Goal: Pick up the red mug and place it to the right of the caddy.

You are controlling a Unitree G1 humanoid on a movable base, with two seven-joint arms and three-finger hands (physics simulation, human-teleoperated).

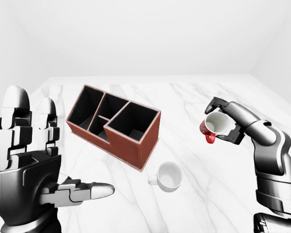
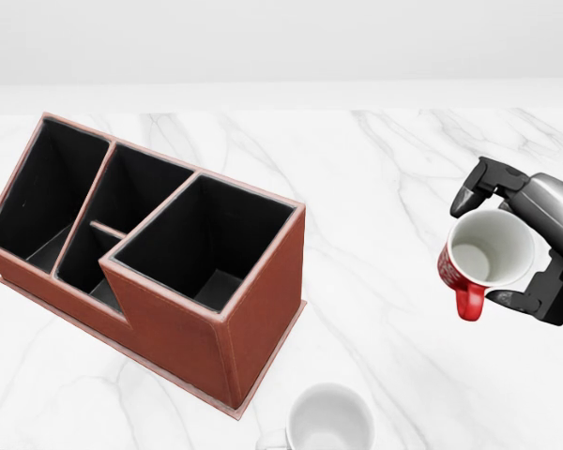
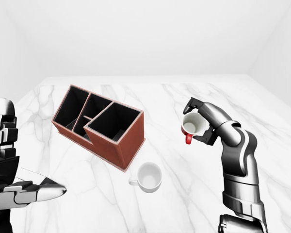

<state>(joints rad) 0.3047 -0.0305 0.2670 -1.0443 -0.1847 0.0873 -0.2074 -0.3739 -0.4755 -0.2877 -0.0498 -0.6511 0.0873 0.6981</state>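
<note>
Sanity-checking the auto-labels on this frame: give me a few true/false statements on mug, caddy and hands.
1. The right hand holds the red mug off the marble table. True.
2. The red mug sits inside the caddy. False: it is in the air, right of the caddy in the head view.
3. A white mug stands on the table below the caddy in the head view. True.
4. The left hand grips the white mug. False: it is open, holding nothing.
5. The caddy's compartments hold pens. False: they look empty.

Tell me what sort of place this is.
Probably a bare simulated test room: a white marble tabletop with blank white walls, holding only a red-brown caddy and a white mug, while the right hand holds a red mug.
</note>
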